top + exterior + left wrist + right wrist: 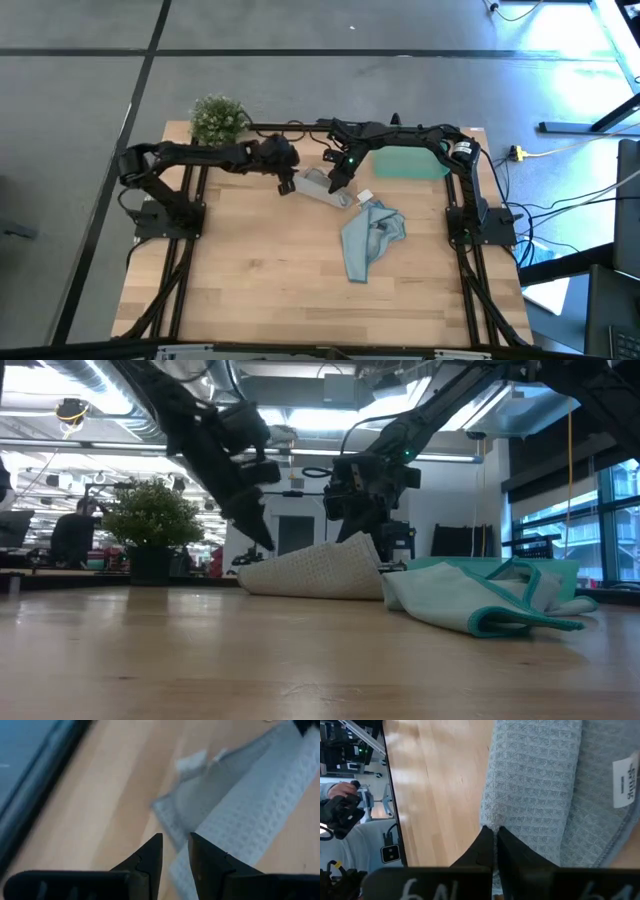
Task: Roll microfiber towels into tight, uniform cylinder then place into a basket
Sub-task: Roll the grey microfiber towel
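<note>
The pale grey-blue towel (322, 188) lies partly rolled near the table's far middle, its rolled part (535, 780) lying on the wood. My right gripper (335, 180) is shut on it near its right end. My left gripper (287, 185) hovers at the roll's left end (240, 815), its fingers a narrow gap apart. The light blue towel (370, 238) lies crumpled nearer the table's middle. The teal basket (410, 162) stands at the far right, behind the towels. My right gripper pinches the grey towel's rolled edge (492, 822) between its two shut fingers, coming from above. In the low view the cloth rises to a peak (358, 542) under the fingers, while the rest of the roll lies on the table. How many layers are pinched I cannot tell. My left gripper (175, 845) stands over the towel's left end; I cannot tell whether it touches the cloth.
A small potted plant (218, 118) stands at the far left corner. A white tag (625, 782) shows on flat cloth beside the roll. Bare wood (260, 270) spreads toward the near edge. A person shows in the room beyond (340, 810).
</note>
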Robot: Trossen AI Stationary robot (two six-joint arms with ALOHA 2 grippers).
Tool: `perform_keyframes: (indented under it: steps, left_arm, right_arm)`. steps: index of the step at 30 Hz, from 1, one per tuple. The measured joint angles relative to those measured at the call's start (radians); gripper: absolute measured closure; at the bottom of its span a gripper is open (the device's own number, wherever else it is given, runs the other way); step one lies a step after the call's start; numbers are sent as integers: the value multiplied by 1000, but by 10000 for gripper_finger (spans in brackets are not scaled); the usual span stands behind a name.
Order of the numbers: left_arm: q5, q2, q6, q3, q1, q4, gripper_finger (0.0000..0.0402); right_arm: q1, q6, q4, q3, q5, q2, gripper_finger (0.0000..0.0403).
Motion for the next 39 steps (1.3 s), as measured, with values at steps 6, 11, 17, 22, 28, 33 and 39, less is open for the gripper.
perform_keyframes:
  steps: [6,11,17,22,28,33,39]
  left_arm:
    - [43,91,46,-1,-1,118,314]
    - [73,162,124,7,-13,218,314]
    - [15,151,103,19,-10,197,314]
    - [19,80,76,19,-9,121,314]
    - [22,-33,76,19,-27,-38,314]
    - [21,-92,75,19,-44,-114,314]
    - [59,-103,47,20,-85,-130,314]
  right_arm:
    - [0,-31,-5,0,-5,0,395]
    - [0,-50,-12,0,-7,0,395]
    - [0,-186,-98,0,-9,0,395]
    - [14,-380,-183,-1,-7,0,395]
    - [100,-586,-210,-1,39,0,395]
    - [169,-682,-238,-1,60,0,395]
    - [214,-736,-277,-1,99,0,395]
